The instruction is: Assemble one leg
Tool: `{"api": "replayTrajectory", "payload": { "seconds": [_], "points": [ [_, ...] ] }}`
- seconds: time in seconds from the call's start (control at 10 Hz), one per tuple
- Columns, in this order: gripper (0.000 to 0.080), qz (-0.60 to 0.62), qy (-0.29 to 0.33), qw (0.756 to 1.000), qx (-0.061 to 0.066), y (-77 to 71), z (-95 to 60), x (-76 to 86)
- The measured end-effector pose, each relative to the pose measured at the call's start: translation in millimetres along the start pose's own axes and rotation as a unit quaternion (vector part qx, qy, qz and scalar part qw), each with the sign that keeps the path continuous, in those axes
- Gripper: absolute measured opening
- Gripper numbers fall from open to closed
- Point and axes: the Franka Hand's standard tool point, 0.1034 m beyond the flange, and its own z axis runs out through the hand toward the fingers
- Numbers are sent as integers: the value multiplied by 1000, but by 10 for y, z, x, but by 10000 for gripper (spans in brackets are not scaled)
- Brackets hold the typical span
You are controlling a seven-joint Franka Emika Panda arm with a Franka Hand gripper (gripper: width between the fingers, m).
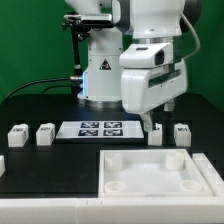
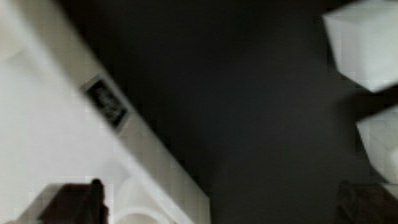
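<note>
Several small white legs with marker tags stand on the black table: two at the exterior view's left and two at its right. The large white panel with corner holes lies in front. My gripper hangs low, just above and behind the leg nearer the marker board on the right. In the wrist view my gripper is open and empty over the black table. Its dark fingers stand wide apart. The panel's edge is on one side and two blurred legs on the other.
The marker board lies flat behind the panel, between the two pairs of legs. The robot's base stands behind it. Another white part shows at the exterior view's left edge. A white ledge runs along the table's front.
</note>
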Motion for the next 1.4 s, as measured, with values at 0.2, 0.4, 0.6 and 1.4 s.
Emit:
{"api": "replayTrajectory", "payload": {
  "seconds": [0.2,0.4,0.6,1.4],
  "points": [
    [649,134,2,991,6,-132,8,91],
    [649,247,2,969,13,-275,25,183],
    [649,337,-1,941,19,-435,67,259],
    [649,371,-203,902,90,-710,292,64]
  ]
}}
